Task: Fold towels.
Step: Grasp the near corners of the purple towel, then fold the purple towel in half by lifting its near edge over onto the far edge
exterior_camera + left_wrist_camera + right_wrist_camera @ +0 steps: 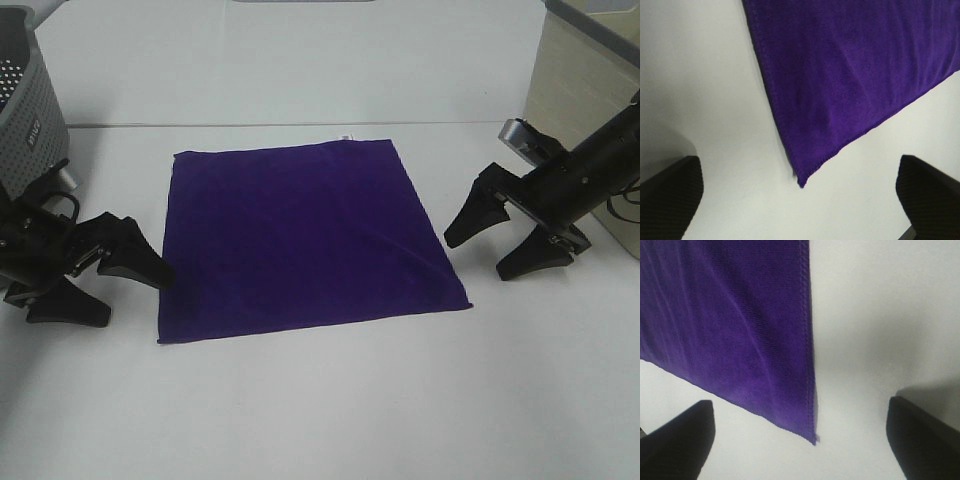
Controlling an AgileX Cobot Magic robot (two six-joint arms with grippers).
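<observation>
The towel (300,235) is a deep purple square cloth lying flat and unfolded on the white table, with a small white tag (345,137) on its far edge. My left gripper (110,285) is open and empty just left of the towel's near left corner, which shows between its fingers in the left wrist view (801,184). My right gripper (500,245) is open and empty just right of the towel's near right corner, which shows in the right wrist view (813,439). The towel fills much of both wrist views (855,75) (725,325).
A grey perforated basket (30,110) stands at the far left behind my left arm. A beige box (585,70) stands at the far right behind my right arm. The white table (320,400) stretches in front of the towel.
</observation>
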